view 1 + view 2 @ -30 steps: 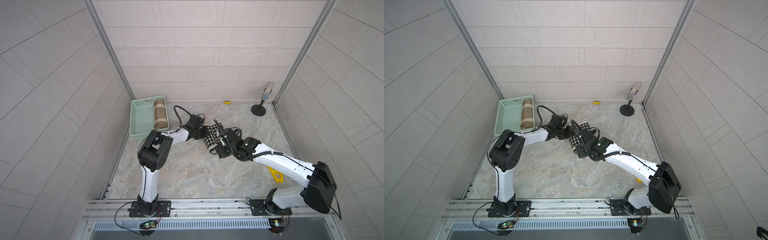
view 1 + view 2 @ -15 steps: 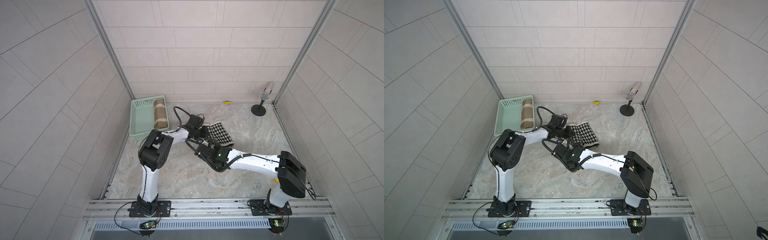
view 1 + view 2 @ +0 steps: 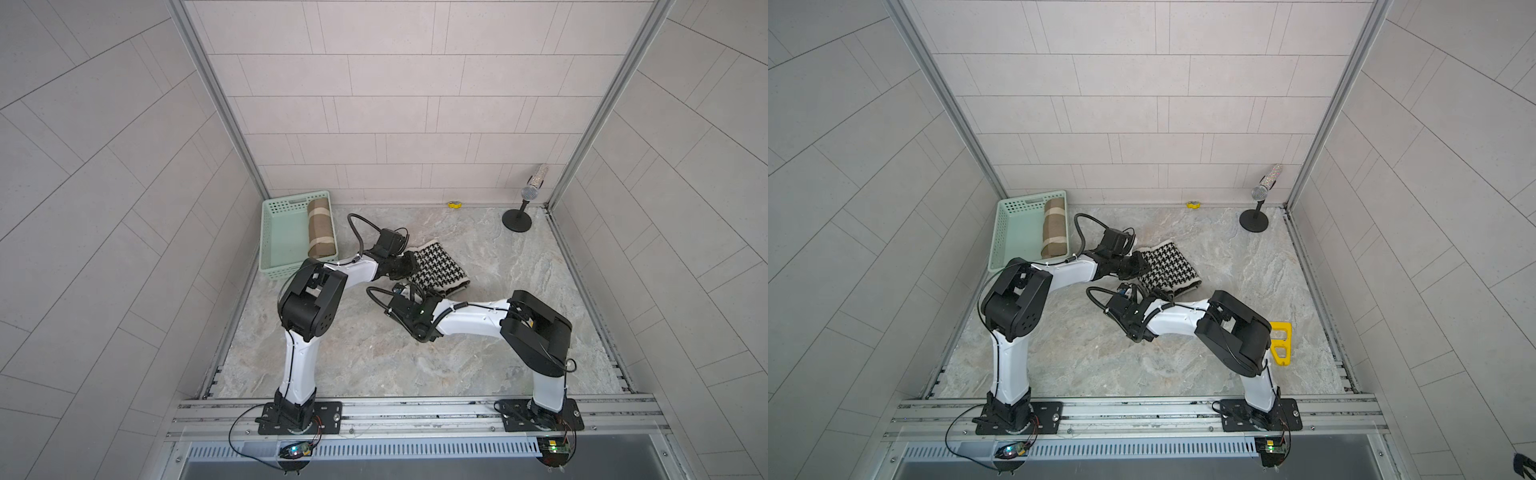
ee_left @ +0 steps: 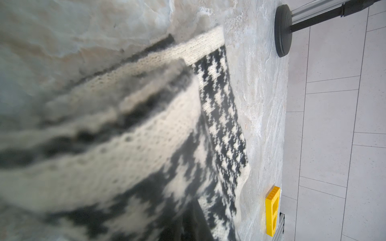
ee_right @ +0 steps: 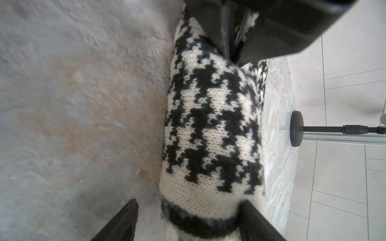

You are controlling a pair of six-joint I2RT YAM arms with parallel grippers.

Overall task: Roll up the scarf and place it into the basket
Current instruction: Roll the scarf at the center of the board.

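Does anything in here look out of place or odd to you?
A few stray things sit on the marble tabletop: a yellow plastic block beside the right arm, a tiny yellow item against the back wall, and a microphone on a stand in the far corner. None seems related to the houndstooth scarf or the basket.

Marbled tabletop is sitting inside pale tiled walls. A microphone stand is standing upright in the far right corner, its round black base flat on the stone; the silver microphone head is tilting up toward the corner post. A small yellow piece is lying against the foot of the back wall, well apart from the stand. A flat yellow block with cut-outs is lying near the right edge, toward the front. A brown striped fabric roll is resting near the far left corner.
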